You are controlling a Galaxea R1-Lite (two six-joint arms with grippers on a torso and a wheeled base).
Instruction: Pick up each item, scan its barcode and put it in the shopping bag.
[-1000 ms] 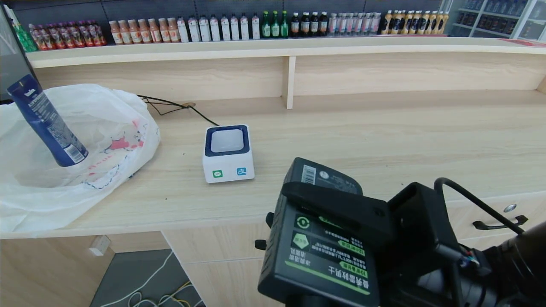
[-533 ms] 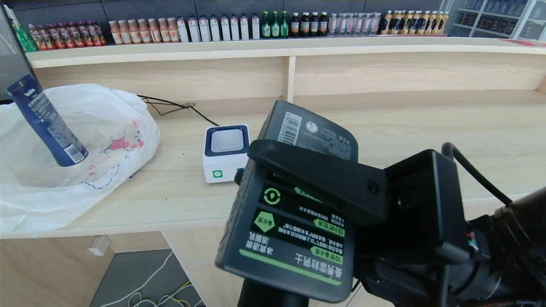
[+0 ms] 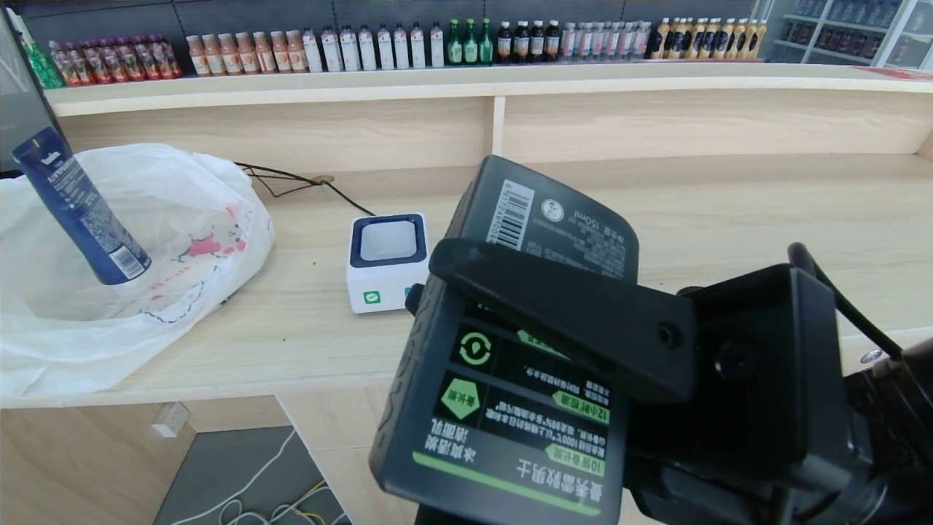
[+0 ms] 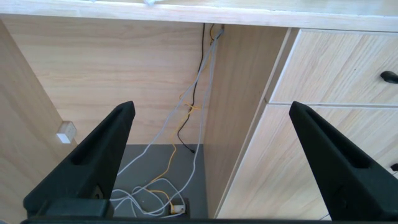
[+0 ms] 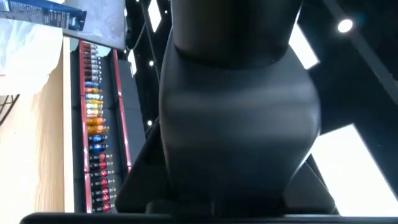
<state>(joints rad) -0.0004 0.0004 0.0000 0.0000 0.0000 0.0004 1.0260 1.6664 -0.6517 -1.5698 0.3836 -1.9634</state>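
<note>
My right gripper (image 3: 503, 310) is shut on a black tube (image 3: 510, 394) with green labels, held in the air close to the head camera, in front of and right of the scanner. Its white barcode (image 3: 512, 206) sits at the far end and faces upward. The scanner (image 3: 386, 259) is a white cube with a blue-rimmed window on the wooden counter (image 3: 729, 233). A white shopping bag (image 3: 189, 219) lies open at the counter's left with a blue tube (image 3: 80, 208) standing in it. In the right wrist view the black tube (image 5: 239, 118) is gripped. My left gripper (image 4: 211, 162) hangs open below the counter.
A black cable (image 3: 291, 179) runs from the scanner to a hole at the counter's back. A raised shelf (image 3: 496, 80) behind carries a row of bottles. Beneath the counter are drawers (image 4: 348, 68) and loose wires on the floor (image 4: 168, 193).
My right gripper has lifted the black tube and carried it left toward the scanner, so it now covers the scanner's right side. Bag, blue tube and scanner have stayed put.
</note>
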